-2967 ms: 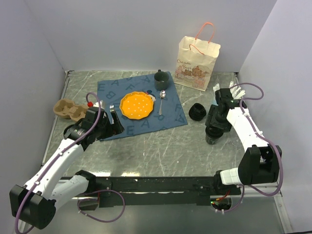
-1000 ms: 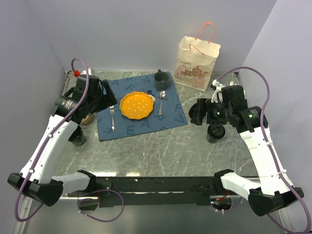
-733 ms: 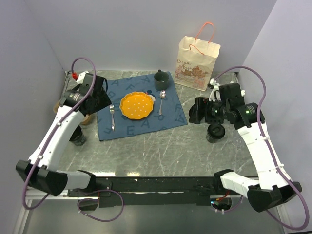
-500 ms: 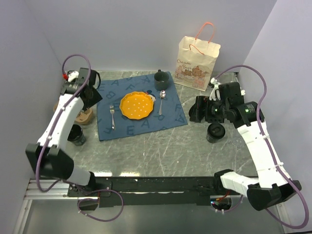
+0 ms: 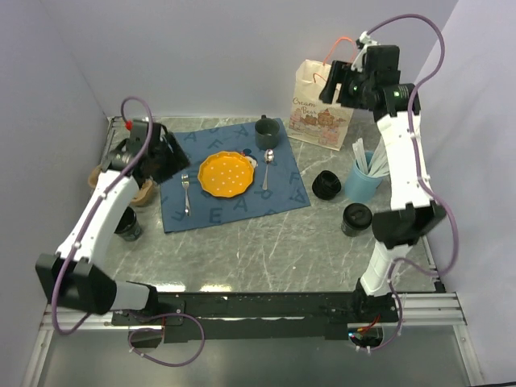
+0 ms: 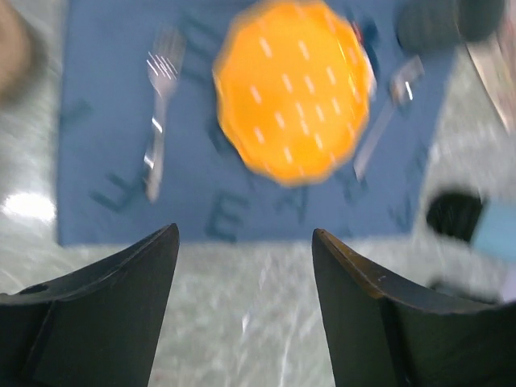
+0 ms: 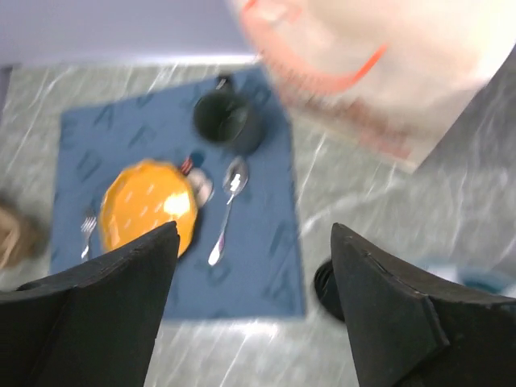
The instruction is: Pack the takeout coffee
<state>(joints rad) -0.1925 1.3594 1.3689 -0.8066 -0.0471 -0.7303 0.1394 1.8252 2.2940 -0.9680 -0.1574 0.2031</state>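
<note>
A black coffee cup stands lidded on the right, with another black lid lying just behind it. Another black cup stands at the far left. The brown cardboard cup carrier is partly hidden behind my left arm. The paper bag stands at the back right. My left gripper is open and empty above the left edge of the blue placemat; it also shows in the left wrist view. My right gripper is open and empty, raised high by the bag's handles, and also shows in the right wrist view.
On the placemat lie an orange plate, a fork, a spoon and a dark mug. A blue cup with straws stands right of the lid. Walls close off the back and both sides.
My right arm has swung up from beside the lid to the top of the bag, uncovering the blue cup. My left gripper has shifted slightly right over the placemat's edge.
</note>
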